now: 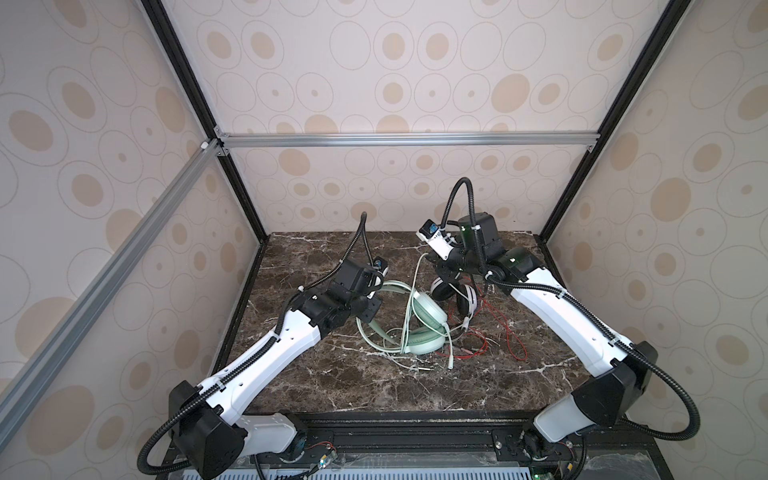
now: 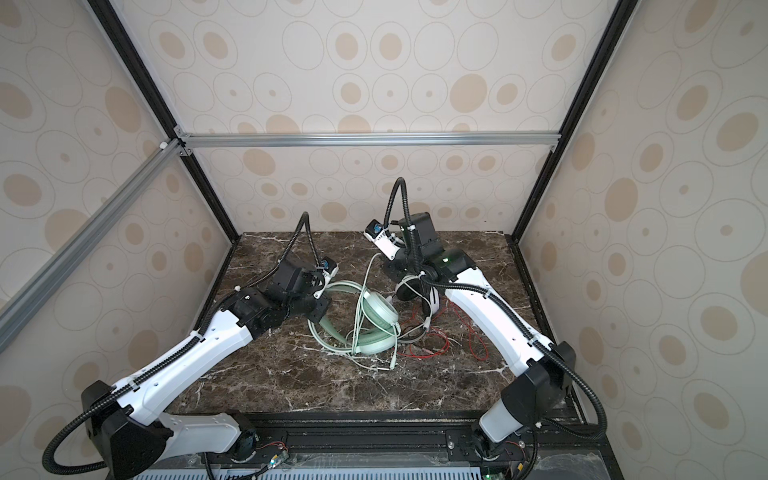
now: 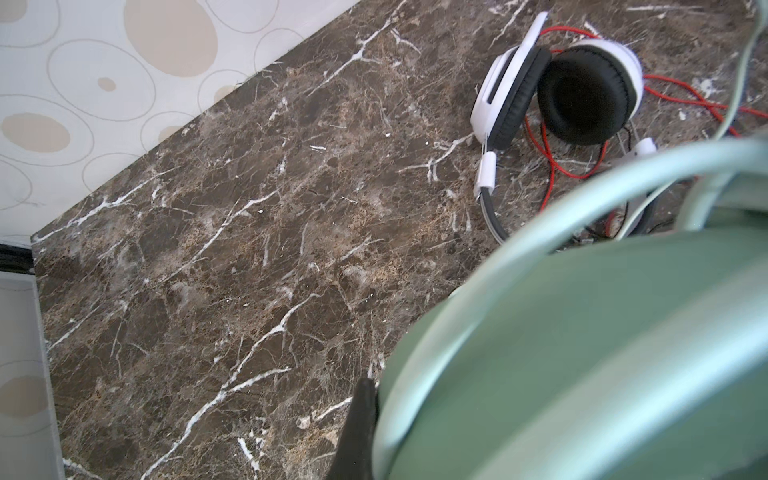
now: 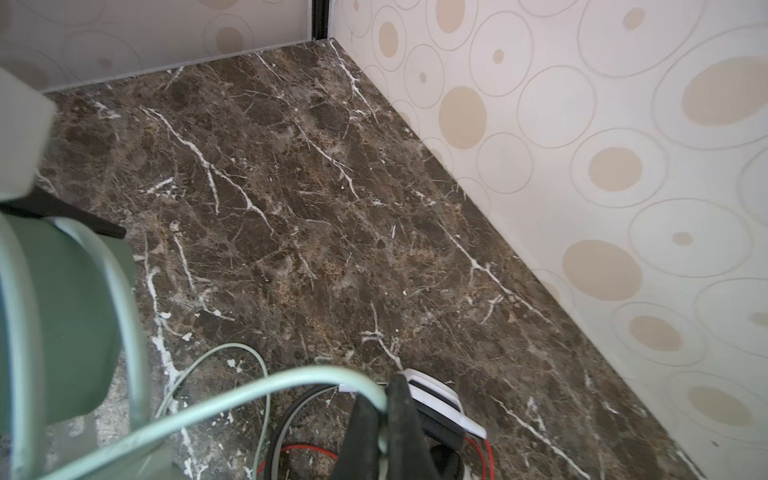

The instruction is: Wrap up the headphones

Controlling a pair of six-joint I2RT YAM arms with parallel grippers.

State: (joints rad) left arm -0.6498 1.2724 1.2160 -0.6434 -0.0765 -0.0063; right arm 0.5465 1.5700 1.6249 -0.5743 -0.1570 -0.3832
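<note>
We hold our left pincer (image 1: 366, 312) low, clamped on the green headphones (image 1: 424, 316) at the band (image 3: 561, 332); our right pincer (image 4: 384, 430) stands higher, clamped on the pale cable (image 1: 417, 276).

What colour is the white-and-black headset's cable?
Red; the cable shows best in the left wrist view.

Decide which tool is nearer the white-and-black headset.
Right. The right tool hangs just over the white-and-black headset, pinching the pale green cable. The left tool is farther off, across the mint-green headset, clamped on its headband.
</note>
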